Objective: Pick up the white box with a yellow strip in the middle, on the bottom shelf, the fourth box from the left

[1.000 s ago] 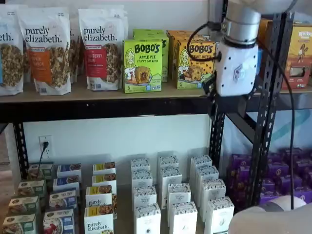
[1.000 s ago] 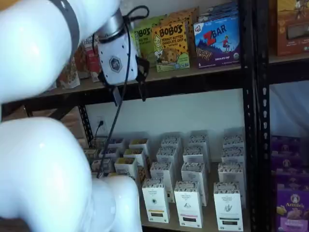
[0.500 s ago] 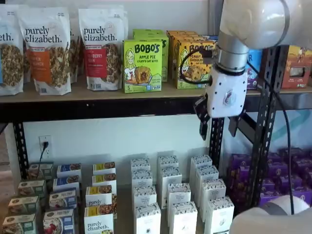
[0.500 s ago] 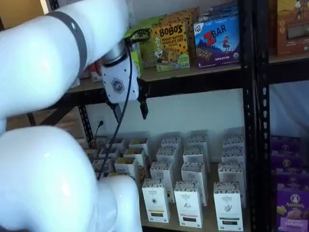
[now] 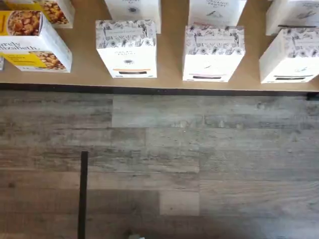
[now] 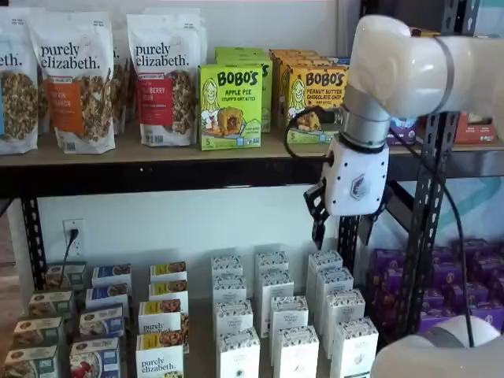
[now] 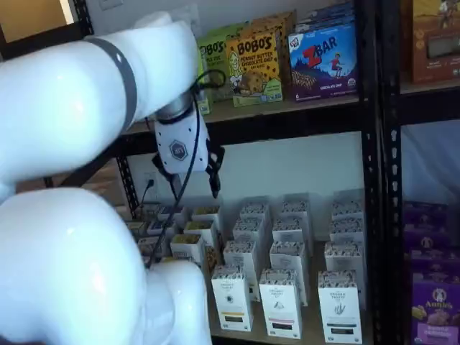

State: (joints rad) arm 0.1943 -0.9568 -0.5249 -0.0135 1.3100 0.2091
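The white box (image 5: pixel 127 47) has a speckled grey top and a thin yellow band on its front. It stands at the front edge of the bottom shelf (image 5: pixel 169 80), left-most of the front white cartons. It shows in both shelf views (image 6: pixel 238 352) (image 7: pixel 232 297). Several alike cartons stand behind and to its right. My gripper (image 6: pixel 344 227) hangs in front of the white wall, below the upper board and well above the cartons. It also shows in a shelf view (image 7: pixel 194 183). Its two black fingers stand apart, open and empty.
Shorter "purely elizabeth" boxes (image 6: pixel 160 315) (image 5: pixel 32 35) stand left of the white cartons. Granola bags (image 6: pixel 75 79) and Bobo's boxes (image 6: pixel 230 106) fill the upper board. A black rack post (image 6: pixel 429 197) and purple boxes (image 6: pixel 441 283) are to the right. Wood floor (image 5: pixel 199 164) lies before the shelf.
The gripper has come down from the upper shelf's level to below its board, and has shifted left in a shelf view. The boxes have not moved.
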